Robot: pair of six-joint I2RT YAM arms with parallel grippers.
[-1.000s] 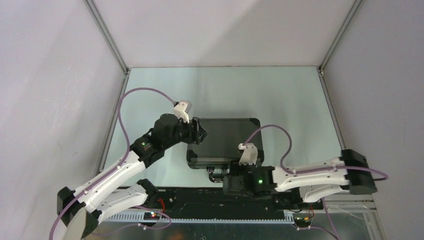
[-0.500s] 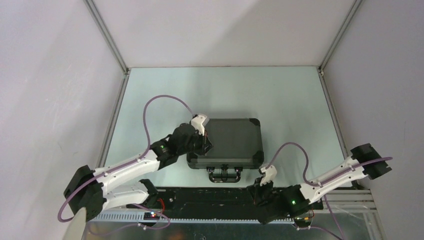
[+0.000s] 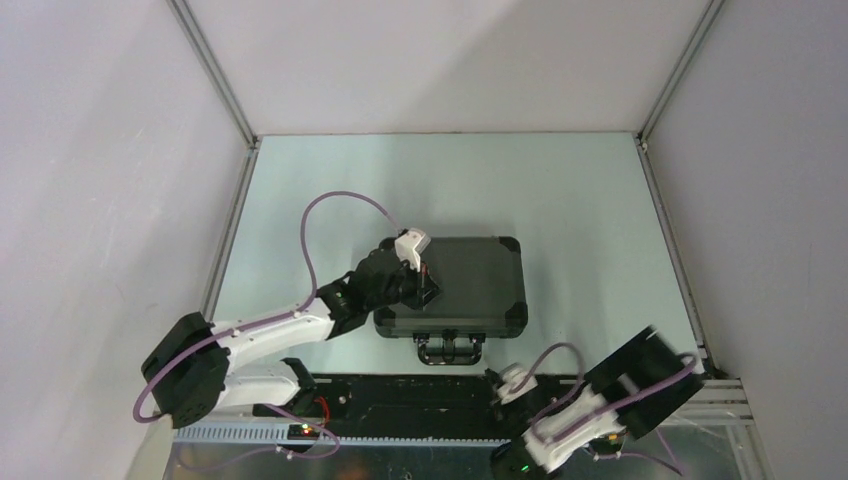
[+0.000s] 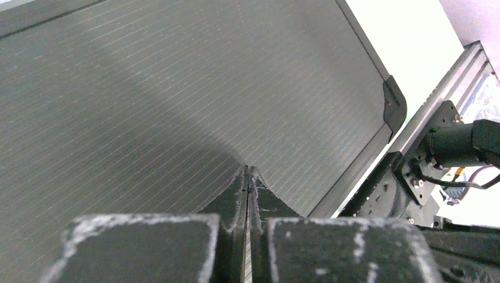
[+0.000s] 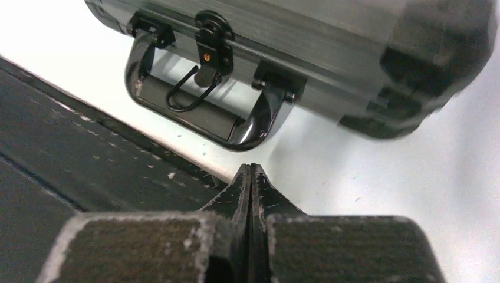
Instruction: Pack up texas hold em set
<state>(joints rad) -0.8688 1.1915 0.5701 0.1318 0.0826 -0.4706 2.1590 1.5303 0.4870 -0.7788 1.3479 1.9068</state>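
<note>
The texas hold em set shows only as a black hard case (image 3: pixel 470 285), closed, lying flat mid-table; whatever is inside is hidden. Its handle (image 3: pixel 452 349) points at the arm bases. My left gripper (image 3: pixel 428 292) is shut and empty, tips just over the ribbed lid (image 4: pixel 177 106) near its left part; in the left wrist view the left gripper (image 4: pixel 247 174) has its jaws pressed together. My right gripper (image 3: pixel 497 378) is shut and empty, low by the near edge. In the right wrist view the right gripper (image 5: pixel 251 171) sits just short of the handle (image 5: pixel 200 112) and a latch (image 5: pixel 212 41).
A black base strip (image 3: pixel 400 395) runs along the near edge under both arms. White enclosure walls with metal frame posts (image 3: pixel 215 75) bound the pale table (image 3: pixel 560 200). Purple cables (image 3: pixel 320 215) loop above each arm. The right arm is folded at the bottom right.
Both grippers have gone from open to shut. The left gripper slid right onto the lid. The right arm pulled back from the handle and folded toward the near right corner.
</note>
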